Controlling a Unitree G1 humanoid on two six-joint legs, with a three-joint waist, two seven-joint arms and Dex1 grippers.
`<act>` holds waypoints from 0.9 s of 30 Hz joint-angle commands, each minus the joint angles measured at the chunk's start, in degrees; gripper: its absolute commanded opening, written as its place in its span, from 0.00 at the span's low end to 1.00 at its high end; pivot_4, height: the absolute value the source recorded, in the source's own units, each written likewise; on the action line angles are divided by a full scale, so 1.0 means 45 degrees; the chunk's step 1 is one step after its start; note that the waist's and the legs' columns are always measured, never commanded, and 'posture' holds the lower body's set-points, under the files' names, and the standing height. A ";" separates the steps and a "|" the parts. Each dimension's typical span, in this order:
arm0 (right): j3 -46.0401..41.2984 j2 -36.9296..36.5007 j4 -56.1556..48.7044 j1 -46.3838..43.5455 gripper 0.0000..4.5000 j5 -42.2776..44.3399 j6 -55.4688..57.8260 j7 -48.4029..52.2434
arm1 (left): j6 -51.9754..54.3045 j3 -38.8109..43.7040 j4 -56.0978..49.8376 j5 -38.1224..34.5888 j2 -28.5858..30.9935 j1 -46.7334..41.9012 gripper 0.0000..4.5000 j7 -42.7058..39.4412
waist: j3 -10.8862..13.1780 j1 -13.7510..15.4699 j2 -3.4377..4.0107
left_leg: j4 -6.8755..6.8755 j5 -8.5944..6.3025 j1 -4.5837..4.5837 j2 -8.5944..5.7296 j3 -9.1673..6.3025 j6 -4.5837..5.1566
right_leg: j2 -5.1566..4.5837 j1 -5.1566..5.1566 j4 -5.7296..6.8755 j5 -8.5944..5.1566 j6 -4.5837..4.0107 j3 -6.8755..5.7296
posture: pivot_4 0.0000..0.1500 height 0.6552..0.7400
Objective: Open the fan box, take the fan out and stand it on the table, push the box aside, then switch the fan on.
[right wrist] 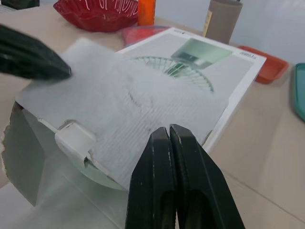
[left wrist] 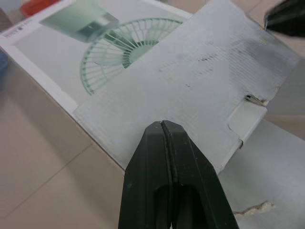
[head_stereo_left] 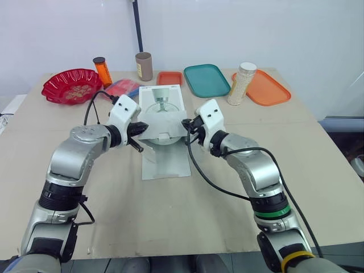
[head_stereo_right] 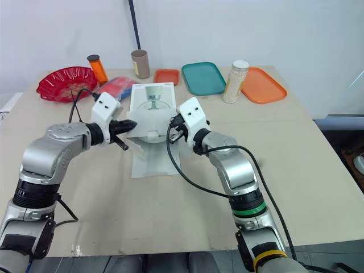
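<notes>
**Left eye view.** The fan box [head_stereo_left: 162, 101] lies flat at the middle of the surface [head_stereo_left: 227, 199]. Its long axis runs straight away from the robot and its opened mouth is at the near end. The lower flap [head_stereo_left: 165, 164] lies spread on the surface toward the robot. The left gripper [head_stereo_left: 142, 129] meets the left corner of the mouth and the right gripper [head_stereo_left: 186, 123] meets the right corner. The two arms are about equally near, and the body of the box lies beyond both.

**Right eye view.** The arrangement is the same. The grippers face each other across the mouth, with the upper flap [head_stereo_right: 149, 122] raised between them.

**Left wrist view.** The left gripper [left wrist: 163, 125] has its fingers pressed together, tips at one side edge of the upper flap [left wrist: 200, 76]. Whether card is nipped between them cannot be told. The printed top of the fan box extends beyond the flap.

**Right wrist view.** The right gripper [right wrist: 169, 129] likewise has its fingers together, tips at the opposite edge of the upper flap. The left gripper's tip touches the flap's far corner. Beneath the flap a pale rounded form [right wrist: 102, 177] shows in the mouth; it is probably the fan.

**Judgement.** The fan can only leave along the long axis, toward the robot. The upper flap must therefore first fold back over the box top.
</notes>
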 commanded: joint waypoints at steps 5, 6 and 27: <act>-0.0010 0.0442 0.0754 -0.0473 0.01 0.0031 -0.0297 0.0120 | 0.2159 0.1334 -0.2428 -0.1066 0.1015 -0.0392 0.00 0.0263 | 0.0001 -0.0026 -0.0001 | 0.0000 0.0002 0.0003 0.0005 -0.0002 -0.0004 | 0.0005 0.0000 0.0000 0.0000 0.0000 0.0000 | 1.00 1.00; 0.0021 0.0448 0.0835 -0.0470 0.01 0.0017 -0.0264 0.0147 | 0.2562 0.1466 -0.2770 -0.1312 0.1156 -0.0332 0.00 0.0215 | 0.0002 -0.0027 -0.0003 | 0.0000 0.0002 0.0002 0.0004 -0.0001 -0.0004 | 0.0005 0.0000 0.0000 0.0000 -0.0001 0.0000 | 1.00 1.00; 0.0030 0.0962 0.1528 -0.0666 0.01 -0.0148 0.0210 -0.0292 | 0.6560 0.1723 -0.4270 -0.4096 -0.1025 0.1147 0.00 0.1184 | 0.0001 0.0007 -0.0008 | -0.0012 0.0030 0.0012 0.0007 0.0001 -0.0057 | 0.0002 0.0006 0.0001 0.0003 -0.0005 0.0003 | 1.00 1.00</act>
